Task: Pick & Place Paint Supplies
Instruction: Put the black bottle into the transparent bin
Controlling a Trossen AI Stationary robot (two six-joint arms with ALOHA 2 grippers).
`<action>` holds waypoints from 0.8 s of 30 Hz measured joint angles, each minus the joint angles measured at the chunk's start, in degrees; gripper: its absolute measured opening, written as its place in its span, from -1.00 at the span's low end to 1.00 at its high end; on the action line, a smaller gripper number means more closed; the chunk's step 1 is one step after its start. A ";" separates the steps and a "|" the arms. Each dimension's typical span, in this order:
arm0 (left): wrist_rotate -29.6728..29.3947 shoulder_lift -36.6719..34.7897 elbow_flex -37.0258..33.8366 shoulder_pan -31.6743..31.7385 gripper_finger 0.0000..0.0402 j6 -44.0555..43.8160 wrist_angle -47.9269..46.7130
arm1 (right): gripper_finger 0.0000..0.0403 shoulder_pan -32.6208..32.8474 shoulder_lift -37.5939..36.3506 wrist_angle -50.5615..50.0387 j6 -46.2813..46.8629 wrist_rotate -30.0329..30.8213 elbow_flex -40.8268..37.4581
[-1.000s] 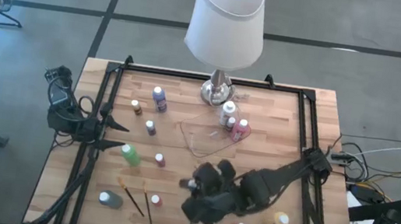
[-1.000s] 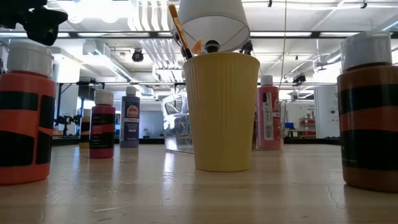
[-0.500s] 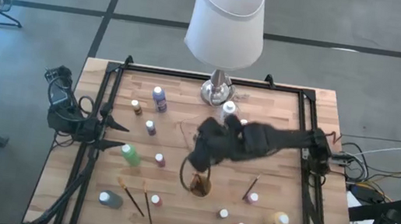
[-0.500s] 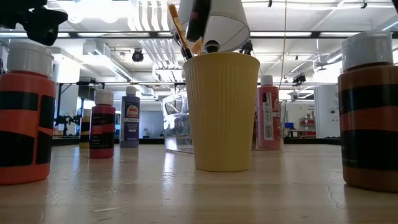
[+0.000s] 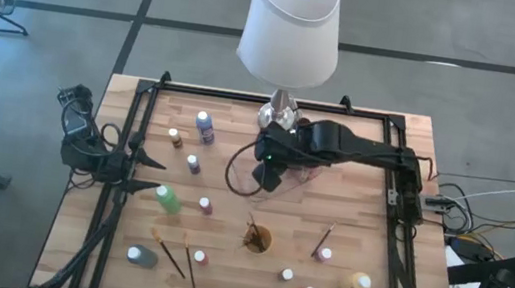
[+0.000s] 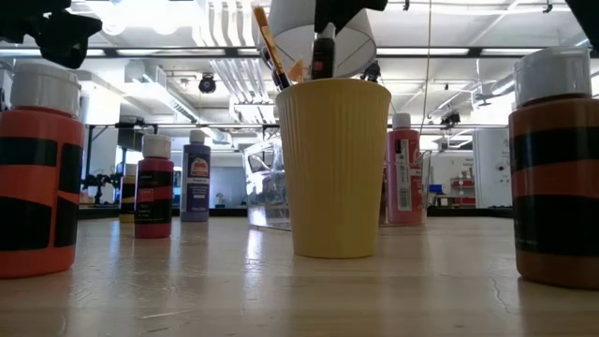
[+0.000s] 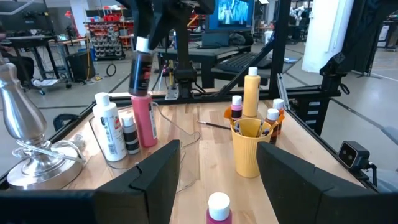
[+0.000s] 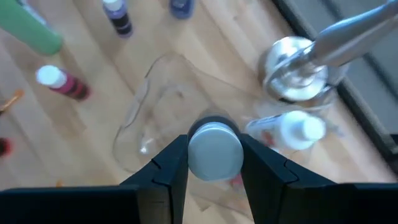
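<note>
High view first: we see the right tool [image 5: 270, 174] stretched over the clear plastic tray [image 5: 238, 174], near the middle of the tabletop [image 5: 352, 188], just in front of the lamp base [image 5: 279, 118]. Its fingers [image 8: 163, 168] are clamped on a dark paint bottle [image 8: 215, 151] with a white cap, held upright in the air; from the left wrist view we see this bottle [image 7: 140, 67] hanging above the pink bottle [image 7: 144, 121] and the white bottle [image 7: 109, 132] that stand by the tray's far side.

We find the left tool [image 5: 144, 173] parked at the left edge of the tabletop, its fingers [image 7: 158, 171] spread wide with nothing between them.

Other supplies are scattered. A purple bottle [image 5: 204, 126] and two small bottles [image 5: 175, 137] stand toward the back left, a green bottle [image 5: 167, 198] stands near the left tool, and a grey bottle [image 5: 142, 256] stands at the front left beside two brushes [image 5: 178, 257]. The yellow-orange cup [image 5: 257, 238] sits in front of the tray with brushes inside it. To its right we see another brush [image 5: 322, 240], several small bottles [image 5: 288, 275] and a yellow bottle [image 5: 360, 281].
</note>
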 joint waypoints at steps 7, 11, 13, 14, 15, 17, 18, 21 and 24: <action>-0.01 0.00 -0.02 -0.01 0.09 0.00 0.00 | -0.43 3.15 -0.04 0.03 0.75 6.31 -0.99; 0.00 0.00 -0.02 -0.01 0.09 0.00 0.00 | -0.43 3.69 -0.04 -0.03 1.43 6.44 -3.48; -0.01 0.00 -0.02 0.01 0.09 0.00 0.00 | -0.42 3.68 -0.09 -0.02 1.43 6.42 -5.20; -0.01 0.00 -0.02 -0.01 0.09 0.00 0.00 | -0.42 3.49 -0.11 -0.02 1.40 6.43 -6.23; -0.02 0.00 -0.02 0.00 0.09 0.00 0.00 | -0.42 3.20 -0.11 -0.01 1.44 6.41 -7.29; -0.02 0.00 -0.02 0.02 0.09 0.00 0.00 | -0.43 2.70 -0.11 -0.05 1.45 6.47 -9.35; 0.00 0.00 -0.02 -0.01 0.09 0.00 0.00 | -0.44 2.50 -0.11 0.09 1.42 6.49 -10.32; -0.02 0.00 -0.02 0.01 0.09 0.00 -0.02 | -0.44 2.15 -0.63 2.41 0.54 6.58 -13.44; 0.00 0.00 -0.02 0.00 0.09 0.00 -0.04 | -0.43 1.95 -2.32 7.61 -0.61 6.37 -17.66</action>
